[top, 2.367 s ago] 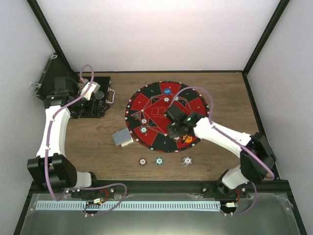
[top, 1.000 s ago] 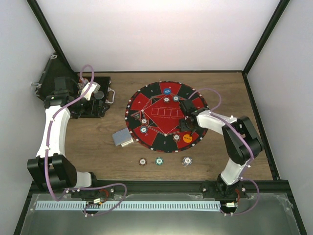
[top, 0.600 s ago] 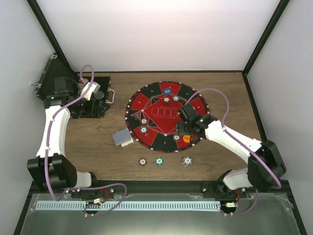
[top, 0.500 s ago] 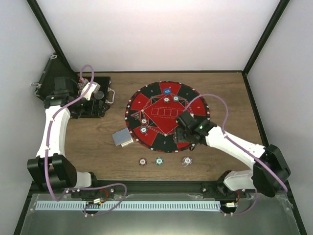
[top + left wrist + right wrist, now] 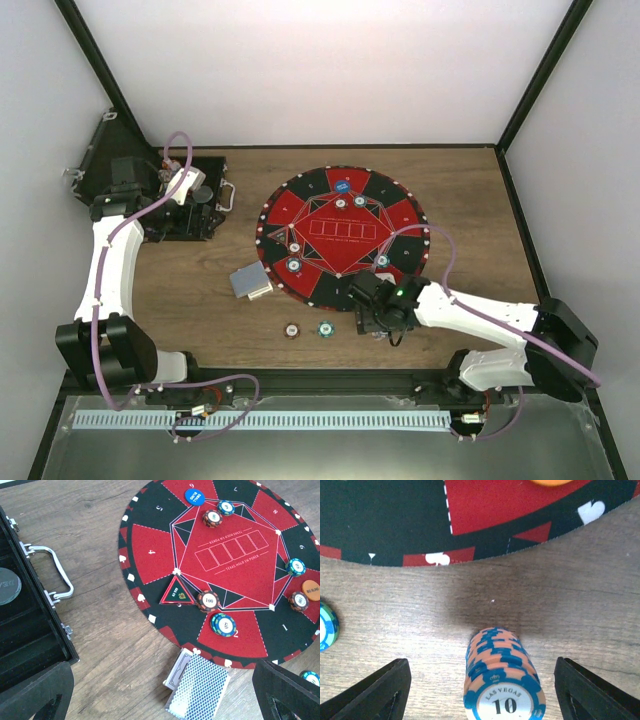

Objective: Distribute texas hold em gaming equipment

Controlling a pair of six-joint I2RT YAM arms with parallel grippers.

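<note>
A stack of orange-and-blue poker chips (image 5: 504,680) marked 10 stands on the wood just off the round red-and-black mat (image 5: 300,205). My right gripper (image 5: 481,682) is open around the stack, with a gap on each side. From above, the right gripper (image 5: 378,322) hides it. Brown (image 5: 291,329) and teal (image 5: 325,328) chips lie to its left. The grey-blue-backed cards (image 5: 197,687) sit by the mat's edge. Several chips (image 5: 207,600), a blue button (image 5: 194,496) and an orange button (image 5: 311,590) lie on the mat. My left gripper (image 5: 160,702) hangs open and empty over the case.
The black hinged case (image 5: 150,190) with its metal handle (image 5: 52,575) stands open at the far left under the left arm. A triangular dealer marker (image 5: 177,591) lies on the mat. The right arm's cable (image 5: 430,235) loops over the mat's right side.
My right arm has swung off the mat toward the near edge and now straddles the chip stack on the wood, its jaws wider. The left arm has not moved.
</note>
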